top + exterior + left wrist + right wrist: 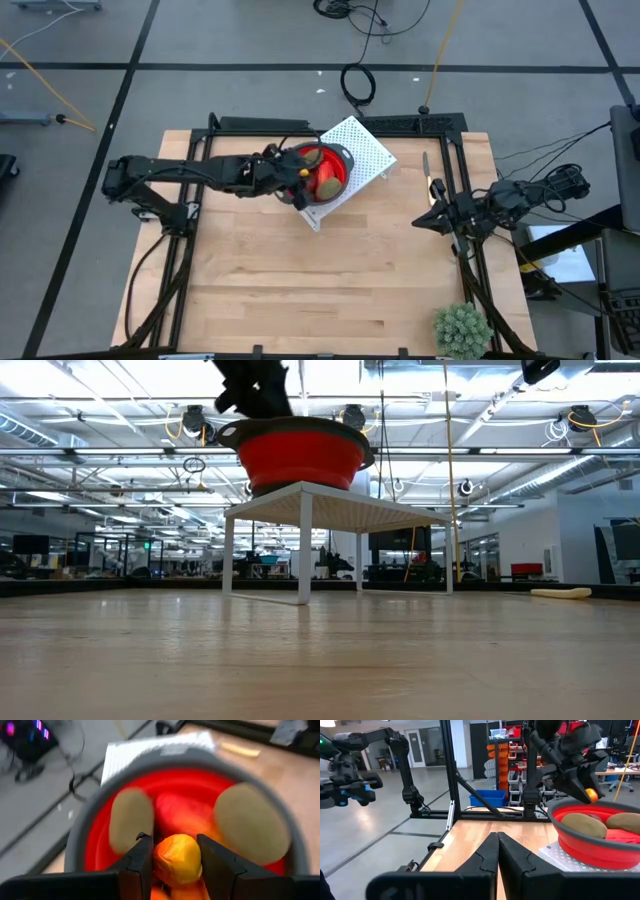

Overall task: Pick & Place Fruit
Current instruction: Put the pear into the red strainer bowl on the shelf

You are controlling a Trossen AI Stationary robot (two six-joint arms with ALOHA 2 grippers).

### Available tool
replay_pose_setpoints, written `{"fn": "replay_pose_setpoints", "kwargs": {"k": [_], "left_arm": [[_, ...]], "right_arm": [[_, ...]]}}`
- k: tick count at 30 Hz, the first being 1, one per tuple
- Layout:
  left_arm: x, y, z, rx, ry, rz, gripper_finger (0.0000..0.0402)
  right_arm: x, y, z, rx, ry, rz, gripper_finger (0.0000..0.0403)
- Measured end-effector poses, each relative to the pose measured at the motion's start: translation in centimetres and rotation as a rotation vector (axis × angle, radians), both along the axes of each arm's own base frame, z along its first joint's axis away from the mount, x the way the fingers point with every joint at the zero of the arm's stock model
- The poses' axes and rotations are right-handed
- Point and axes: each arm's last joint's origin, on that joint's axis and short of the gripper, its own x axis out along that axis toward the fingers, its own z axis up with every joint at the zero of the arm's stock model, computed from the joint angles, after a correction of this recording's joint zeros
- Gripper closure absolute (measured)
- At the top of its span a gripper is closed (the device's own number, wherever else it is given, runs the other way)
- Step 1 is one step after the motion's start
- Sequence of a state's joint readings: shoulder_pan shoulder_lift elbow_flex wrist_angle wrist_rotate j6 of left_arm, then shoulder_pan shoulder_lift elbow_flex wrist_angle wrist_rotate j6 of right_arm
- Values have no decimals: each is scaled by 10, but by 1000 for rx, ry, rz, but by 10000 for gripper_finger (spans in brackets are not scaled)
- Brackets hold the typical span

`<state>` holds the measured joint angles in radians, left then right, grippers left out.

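Left wrist view: the left gripper (175,862) pinches a small orange fruit piece (177,857) between its fingers (141,862), just above the red bowl (95,845), where two brown-green ovals (131,820) and a red piece (182,815) already lie. The bowl sits on a white perforated stand (365,148) toward twelve o'clock on the bench (320,280). The right gripper (420,222) waits at three o'clock, fingers pressed together, with a spiky green plant (462,330) near five o'clock.

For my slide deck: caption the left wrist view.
Left end effector holds a small orange fruit above the red bowl.
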<state>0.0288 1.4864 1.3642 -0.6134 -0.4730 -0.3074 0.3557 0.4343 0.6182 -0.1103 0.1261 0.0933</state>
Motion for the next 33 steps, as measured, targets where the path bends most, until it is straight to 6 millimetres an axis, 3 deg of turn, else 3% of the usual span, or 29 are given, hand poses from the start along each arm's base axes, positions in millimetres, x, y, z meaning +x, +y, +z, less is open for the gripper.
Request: {"fn": "replay_pose_setpoints", "kwargs": {"k": [14,28,33], "left_arm": [[-11,12,-9,-112,62,148,275],[-11,23,-10,-194,63,114,273],[-11,22,-11,-207,64,103,251]], "right_arm": [[0,0,0,0,-1,0,402],[0,0,0,0,-1,-2,402],[0,0,0,0,-1,-2,402]]}}
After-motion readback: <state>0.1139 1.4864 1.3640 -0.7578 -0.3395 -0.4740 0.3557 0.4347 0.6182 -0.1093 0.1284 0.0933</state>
